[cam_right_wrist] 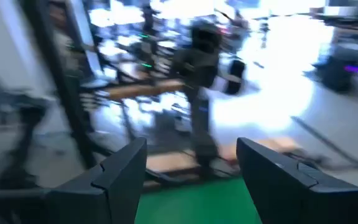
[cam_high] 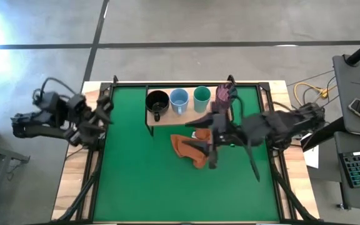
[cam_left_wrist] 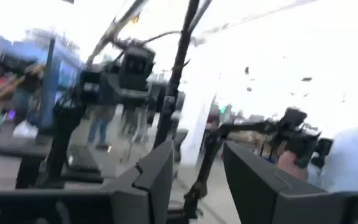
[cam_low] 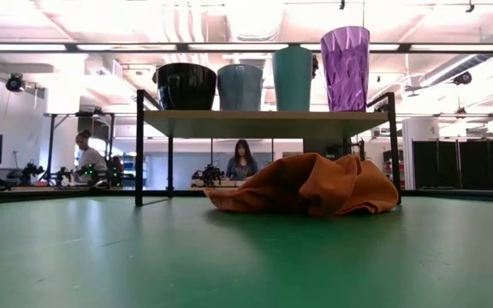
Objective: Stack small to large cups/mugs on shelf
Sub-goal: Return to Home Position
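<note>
We see the right fingers (cam_right_wrist: 114, 177) spread wide apart with nothing between them; from above, that arm reaches in from the right side over the mat (cam_high: 142, 181), and its fingers hang above the cloth (cam_high: 189, 150), just in front of the shelf (cam_high: 174, 119) and touching none of the cups. The left fingers (cam_left_wrist: 157, 177) are likewise parted and empty, and that arm sits folded at the left edge of the tabletop (cam_high: 86, 94), well apart from the shelf. On the shelf we find all four vessels upright in one row along the plank: the black mug (cam_high: 157, 101) at the left end, the blue mug (cam_high: 179, 100) just beside it, then the green cup (cam_high: 202, 95), and the purple cup (cam_high: 225, 94) at the right end. From table height they rise in height from left to right. The orange cloth lies crumpled on the mat, in front of the right half of the shelf and partly beneath it. Beyond the tabletop, two people (cam_low: 242, 158) sit in the room behind.
</note>
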{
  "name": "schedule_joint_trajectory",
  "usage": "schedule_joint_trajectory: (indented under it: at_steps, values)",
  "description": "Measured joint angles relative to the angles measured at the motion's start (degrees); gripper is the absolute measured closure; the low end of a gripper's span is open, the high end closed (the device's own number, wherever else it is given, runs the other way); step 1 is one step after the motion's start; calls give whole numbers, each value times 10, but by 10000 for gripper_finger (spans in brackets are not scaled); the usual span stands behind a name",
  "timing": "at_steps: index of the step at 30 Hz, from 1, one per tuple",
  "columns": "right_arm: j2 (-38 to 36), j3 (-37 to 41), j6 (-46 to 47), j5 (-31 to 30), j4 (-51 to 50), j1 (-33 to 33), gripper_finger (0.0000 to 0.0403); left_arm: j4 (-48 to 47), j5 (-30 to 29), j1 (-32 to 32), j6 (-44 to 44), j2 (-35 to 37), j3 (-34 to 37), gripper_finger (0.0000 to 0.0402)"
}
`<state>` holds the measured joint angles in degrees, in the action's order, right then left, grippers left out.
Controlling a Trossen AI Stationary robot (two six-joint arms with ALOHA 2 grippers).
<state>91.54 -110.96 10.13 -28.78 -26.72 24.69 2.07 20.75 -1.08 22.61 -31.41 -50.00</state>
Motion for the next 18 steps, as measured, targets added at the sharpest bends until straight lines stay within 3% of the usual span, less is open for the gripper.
schedule_joint_trajectory:
  at_steps: [3, 5, 8, 13, 18]
  values:
    - [-9, 89, 4, 110, 107, -46, 161, 69, -4, 1, 4, 74, 108, 274]
    - [-25, 143, 21, 203, 120, -85, 161, 97, -8, 4, -5, 115, 151, 274]
    - [-75, 206, 29, 307, 126, -147, 161, 51, -26, 8, -35, 183, 175, 274]
    - [-206, 335, 44, 308, 171, -230, 161, -150, -92, 8, -23, 302, 170, 274]
    - [-330, 474, 21, 257, 244, -249, 161, -170, -94, 8, -44, 285, 143, 274]
